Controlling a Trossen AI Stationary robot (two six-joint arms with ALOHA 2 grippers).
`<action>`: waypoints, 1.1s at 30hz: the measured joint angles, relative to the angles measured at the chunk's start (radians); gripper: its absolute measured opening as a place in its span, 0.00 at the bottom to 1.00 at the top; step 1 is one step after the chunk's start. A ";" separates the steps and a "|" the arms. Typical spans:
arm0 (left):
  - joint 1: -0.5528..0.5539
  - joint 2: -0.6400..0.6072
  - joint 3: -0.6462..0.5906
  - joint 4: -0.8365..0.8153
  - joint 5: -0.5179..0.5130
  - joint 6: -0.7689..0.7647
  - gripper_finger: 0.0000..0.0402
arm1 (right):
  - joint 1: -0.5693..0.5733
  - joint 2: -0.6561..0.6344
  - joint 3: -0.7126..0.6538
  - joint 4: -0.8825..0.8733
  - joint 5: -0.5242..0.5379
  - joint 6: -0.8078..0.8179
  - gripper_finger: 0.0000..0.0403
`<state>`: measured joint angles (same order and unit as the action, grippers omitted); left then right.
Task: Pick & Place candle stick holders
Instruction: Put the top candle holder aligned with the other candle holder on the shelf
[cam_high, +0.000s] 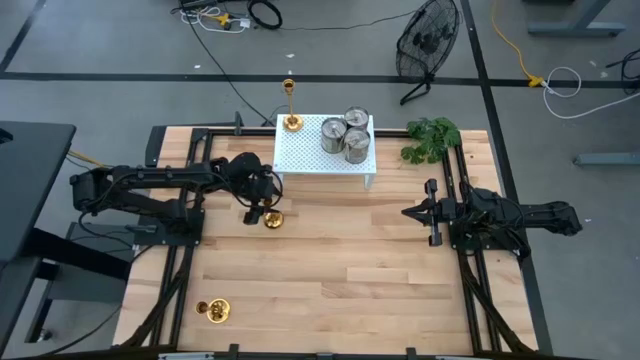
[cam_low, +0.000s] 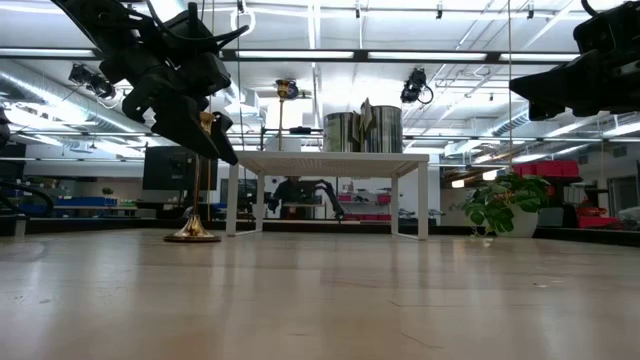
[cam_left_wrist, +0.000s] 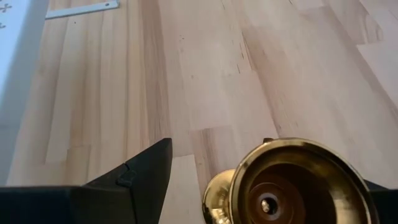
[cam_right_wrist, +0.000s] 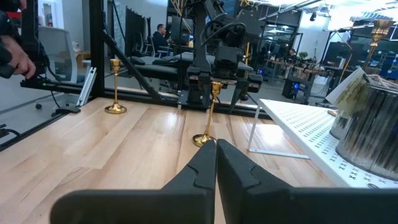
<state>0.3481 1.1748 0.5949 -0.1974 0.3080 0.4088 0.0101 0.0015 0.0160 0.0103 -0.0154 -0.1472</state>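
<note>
The left tool (cam_high: 255, 210) hangs over a gold candle holder (cam_high: 272, 219) standing upright on the bench (cam_high: 340, 270) beside the white rack (cam_high: 305, 150), its fingers spread either side of the holder's top without gripping it. The right tool (cam_high: 415, 212) waits clenched and empty, well apart.

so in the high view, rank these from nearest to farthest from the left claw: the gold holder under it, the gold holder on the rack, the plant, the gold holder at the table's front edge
1. The gold holder on the table, right at the left claw.
2. The gold holder on the rack, at the white rack's left corner.
3. The gold holder at the front edge, near the table's left front corner.
4. The plant, far across by the right arm.
</note>
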 joint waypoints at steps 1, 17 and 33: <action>0.000 0.000 0.000 0.000 0.000 0.000 0.64 | 0.000 0.000 0.000 0.000 0.000 0.000 0.04; 0.000 0.000 0.000 -0.001 0.000 0.001 0.64 | 0.000 0.000 0.000 0.000 0.000 0.000 0.04; 0.000 0.000 0.000 -0.001 0.001 -0.031 0.64 | 0.000 0.000 0.000 0.000 0.000 0.000 0.04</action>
<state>0.3481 1.1748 0.5949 -0.1981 0.3090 0.3780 0.0101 0.0017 0.0158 0.0104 -0.0154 -0.1474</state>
